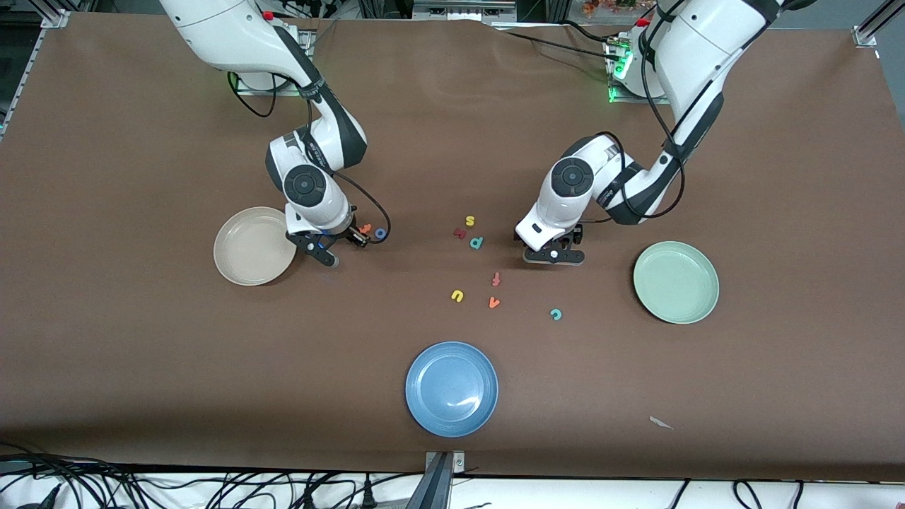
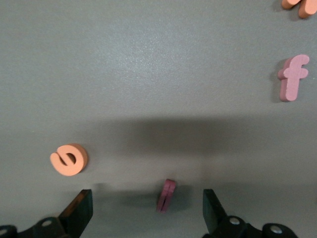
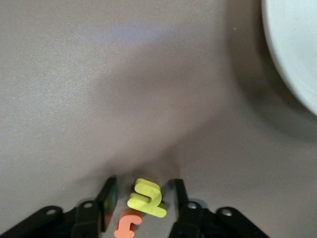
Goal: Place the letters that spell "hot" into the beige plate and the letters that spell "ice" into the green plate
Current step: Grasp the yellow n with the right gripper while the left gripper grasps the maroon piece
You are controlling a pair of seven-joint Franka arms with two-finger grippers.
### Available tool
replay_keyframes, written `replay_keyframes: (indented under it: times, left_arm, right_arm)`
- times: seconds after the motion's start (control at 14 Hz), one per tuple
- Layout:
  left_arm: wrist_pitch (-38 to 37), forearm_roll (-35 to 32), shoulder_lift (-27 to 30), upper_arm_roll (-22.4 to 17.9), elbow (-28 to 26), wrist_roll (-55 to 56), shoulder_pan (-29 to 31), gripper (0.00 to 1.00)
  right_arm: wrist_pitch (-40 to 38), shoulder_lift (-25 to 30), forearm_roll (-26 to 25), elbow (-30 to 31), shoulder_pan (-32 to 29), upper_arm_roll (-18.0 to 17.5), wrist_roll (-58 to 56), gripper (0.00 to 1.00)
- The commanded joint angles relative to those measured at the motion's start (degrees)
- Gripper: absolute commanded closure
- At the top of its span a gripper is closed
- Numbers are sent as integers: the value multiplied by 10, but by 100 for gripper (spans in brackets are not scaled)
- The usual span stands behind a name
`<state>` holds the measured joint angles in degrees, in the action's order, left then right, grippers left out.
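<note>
- The right tool (image 3: 142, 198) is down at the counter (image 1: 141, 367) just beside the beige plate (image 1: 254, 246), on the side of the plate toward the counter's middle.
- Its fingers (image 3: 108, 198) stand a little apart on either side of the yellow h (image 3: 146, 198); I cannot tell whether they already pinch it.
- The orange t (image 3: 128, 224) lies touching the yellow h, and the blue o (image 1: 380, 232) lies just beside the orange t, toward the middle of the counter.
- The beige plate holds no letters.
- The left tool (image 2: 147, 210) is low over the counter between the middle cluster of letters and the green plate (image 1: 676, 282).
- Its fingers (image 2: 81, 210) are spread wide, with the dark red i (image 2: 166, 195) standing on edge between them, touching neither.
- The orange e (image 2: 69, 159) lies flat near the dark red i, outside the fingers.
- The teal c (image 1: 556, 314) lies nearer the front camera than the left tool, apart from the other letters.
- The green plate holds no letters.
- A yellow s (image 1: 469, 221), a small dark red piece (image 1: 459, 232) that is too small to read, and a teal p (image 1: 476, 243) sit together near the middle.
- A red-orange f (image 1: 496, 280), a yellow u (image 1: 457, 295) and an orange v (image 1: 494, 302) lie nearer the front camera than that group.
- A blue plate (image 1: 452, 389) sits nearest the front camera.
</note>
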<state>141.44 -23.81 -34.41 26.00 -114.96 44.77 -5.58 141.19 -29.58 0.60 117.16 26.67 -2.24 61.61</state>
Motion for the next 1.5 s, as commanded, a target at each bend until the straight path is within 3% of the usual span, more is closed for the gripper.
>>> replay_keyframes:
  times: [0.0,0.5,0.79,1.0,1.14,1.43]
  left_arm:
    - [-3,-20,-9,0,14,20,-7,12]
    - [-6,-19,-12,0,14,43,-18,44]
    - [-6,-19,-13,-1,14,42,-17,55]
    - [-6,-20,-13,-1,14,43,-17,71]
    - [-7,-19,-13,-1,13,43,-17,82]
    - [-7,-19,-15,-1,13,47,-17,91]
  right_arm:
    - [2,-10,8,-10,1,0,-11,63]
    - [1,-13,8,-11,2,0,-14,77]
    - [-1,-13,7,-12,2,0,-15,78]
    - [-6,-11,7,-19,3,0,-17,80]
    - [-62,-9,5,-51,2,0,-18,80]
    - [-221,-6,5,-140,-9,10,-67,80]
